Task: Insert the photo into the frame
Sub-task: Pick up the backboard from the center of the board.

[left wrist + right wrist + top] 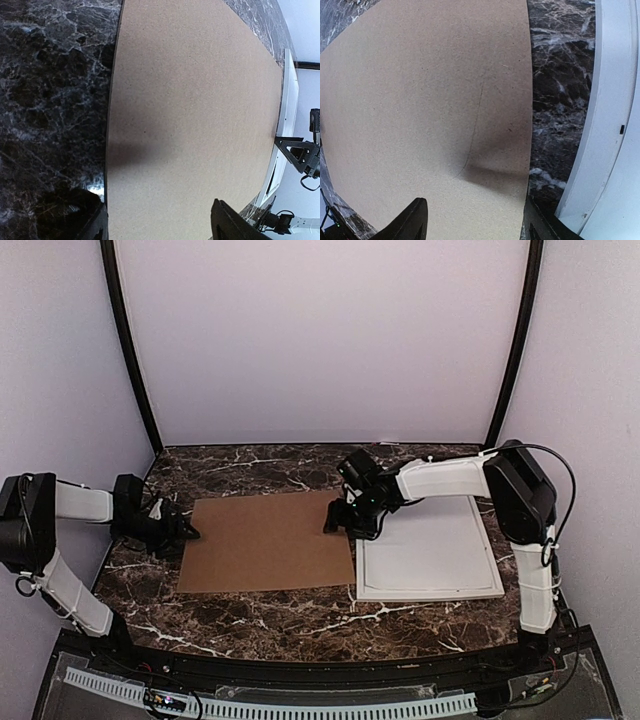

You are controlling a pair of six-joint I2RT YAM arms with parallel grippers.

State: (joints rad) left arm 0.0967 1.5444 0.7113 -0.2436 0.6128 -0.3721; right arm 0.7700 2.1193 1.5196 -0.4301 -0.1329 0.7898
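Top external: flat on the right of the table [250, 615], the frame [430, 558], seemingly wider than deep, left edge just beside the brown board [265, 540]. Sits just right of the right gripper [335, 522], well apart from the left gripper [188, 533]. Both splayed wide, gripping nothing, straddling opposite board edges.

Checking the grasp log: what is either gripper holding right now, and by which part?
Nothing. The left gripper and right gripper are both open, each straddling an opposite edge of the brown board lying flat.
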